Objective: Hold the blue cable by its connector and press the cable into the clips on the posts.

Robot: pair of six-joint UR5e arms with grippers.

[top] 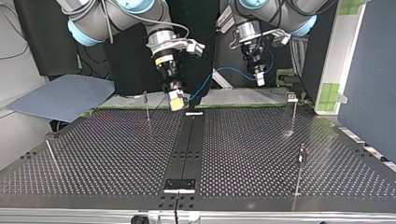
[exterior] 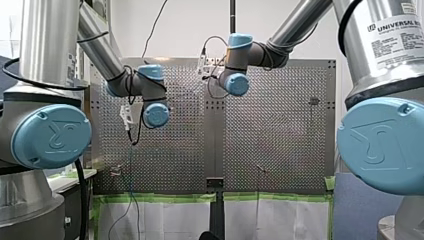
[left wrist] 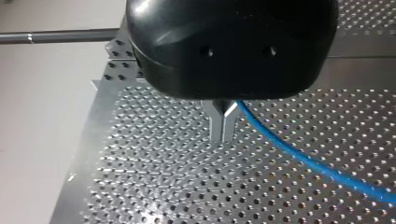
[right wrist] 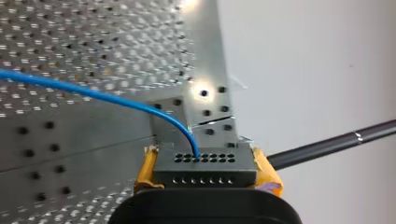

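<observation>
Two claws shared the work, and the nearer business was in my right claw (top: 176, 100). Its yellow pads (right wrist: 144, 172) were closed tight on either side of the grey connector (right wrist: 205, 170), the face with its rows of holes turned away from my wrist. I took that for the sensible grip, since the block is rigid and gives a firm handle where the wire would only flex. Out of that face rose the blue cable (right wrist: 70, 89), curving off to one side and held clear of the worktop (top: 116, 154). Further along the same line my left claw (left wrist: 222, 125) had its metal fingers (left wrist: 215, 122) drawn almost together. The cable left right beside them, so I judged it pinched there rather than merely brushed. A second hold of that kind would let me draw a straight span between the two claws, which a clip needs if the cable is to be pushed in. In the top view both claws hung near the worktop's far edge, the cable running in a slack bow between them. Beyond stood the thin posts (top: 294, 114), one bearing a small clip (top: 292, 96) at its tip, well apart from the cable. No part of the cable lay in any clip that I could make out, so the pressing was not yet begun.
</observation>
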